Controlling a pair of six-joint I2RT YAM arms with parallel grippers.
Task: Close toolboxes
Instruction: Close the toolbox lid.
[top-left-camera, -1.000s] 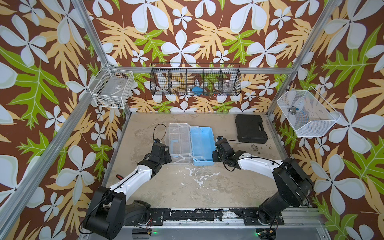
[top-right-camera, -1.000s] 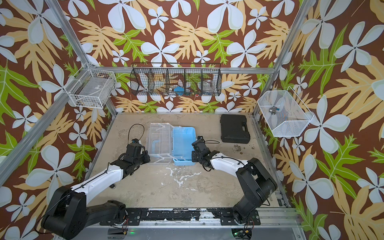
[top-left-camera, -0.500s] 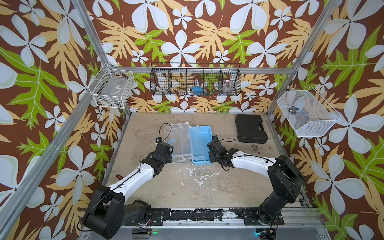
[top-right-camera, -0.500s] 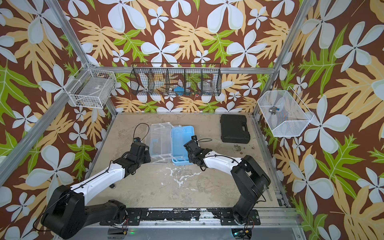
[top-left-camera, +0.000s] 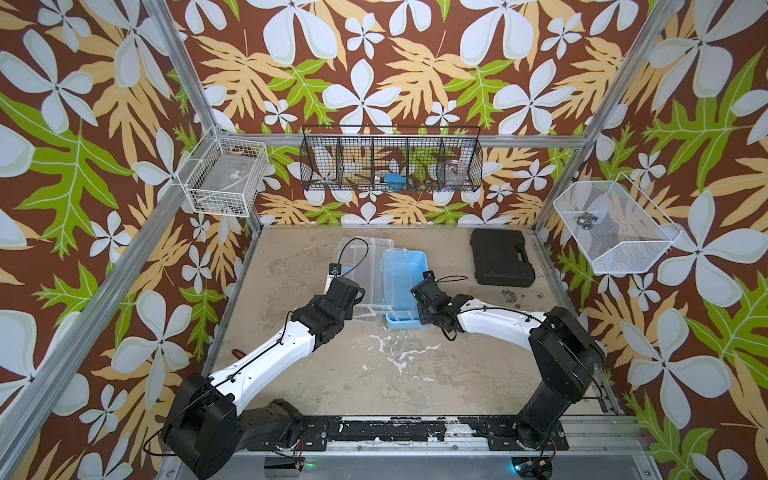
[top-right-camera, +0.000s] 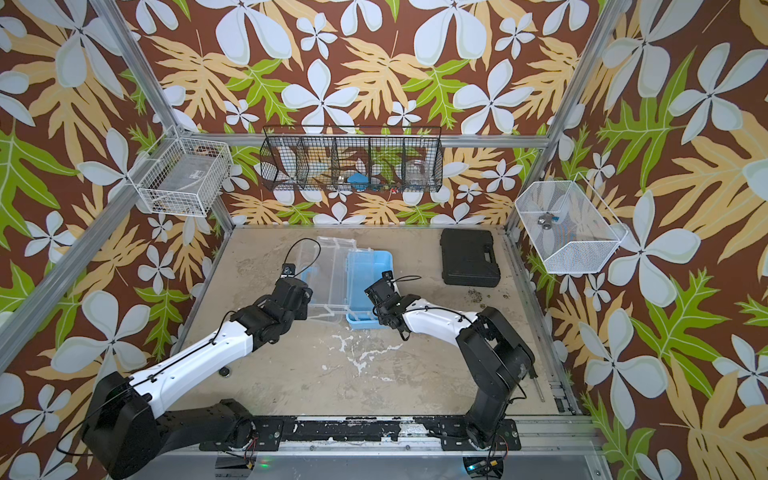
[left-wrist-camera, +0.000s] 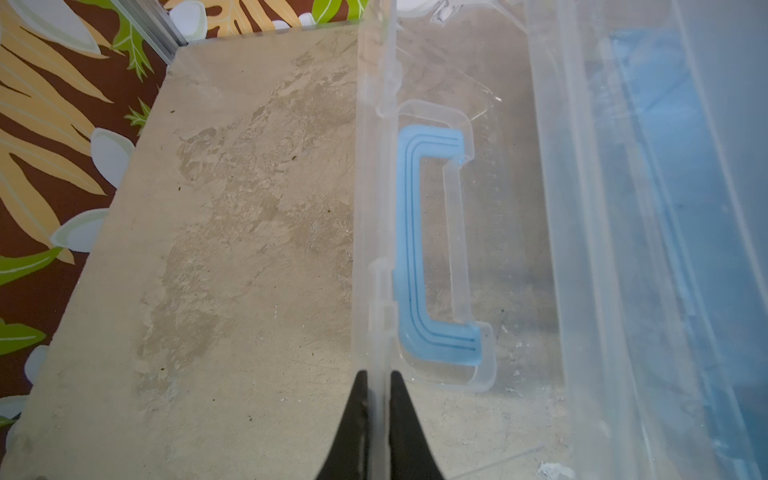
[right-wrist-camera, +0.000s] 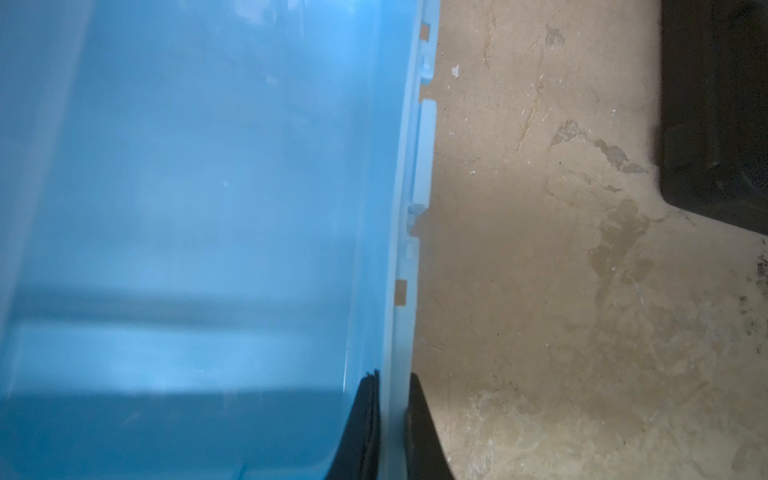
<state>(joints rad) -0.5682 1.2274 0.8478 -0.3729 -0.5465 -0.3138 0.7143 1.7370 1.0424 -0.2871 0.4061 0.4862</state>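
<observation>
**Left gripper** (left-wrist-camera: 379, 376): clenched on the free long edge of the transparent lid (top-left-camera: 362, 270), with one black finger on each face of that edge. The light blue U-shaped handle (left-wrist-camera: 415, 249) sits in its recess in the lid, just beyond the fingertips. The lid is open. It joins the toolbox (top-left-camera: 405, 286) along the long side facing the left arm and stands tilted, with the gripped edge raised off the counter (top-left-camera: 374, 374).

**Right gripper** (right-wrist-camera: 392, 378): clenched on the toolbox's opposite long wall, near the near corner. One finger is inside the light blue tub and one is outside.

**Toolbox position:** mid-counter, between the two arms, with its long sides running away from the robot base.

**Surroundings:** a black case (top-left-camera: 500, 257) lies flat near the far right corner of the counter, apart from the toolbox.
</observation>
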